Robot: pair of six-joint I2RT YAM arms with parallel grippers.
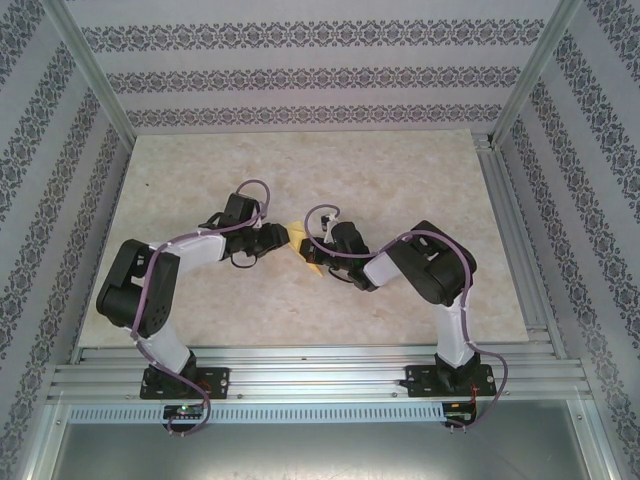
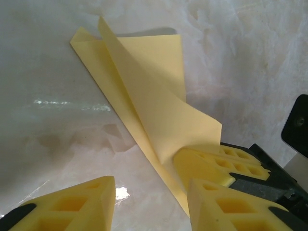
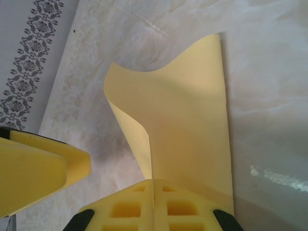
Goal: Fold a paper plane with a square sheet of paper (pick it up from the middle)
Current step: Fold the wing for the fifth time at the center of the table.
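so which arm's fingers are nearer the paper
Right. The right fingers are shut on the paper's edge; the left fingers stand open right beside that pinch, not gripping.

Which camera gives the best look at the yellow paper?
The left wrist view: the sheet of paper lies close, folds and lifted flap clear. The right wrist view shows one curled side; the top view, a yellow sliver.

pale marbled table point(image 1: 420, 180) carries the yellow sheet of paper point(image 2: 149, 96), partly curled up.
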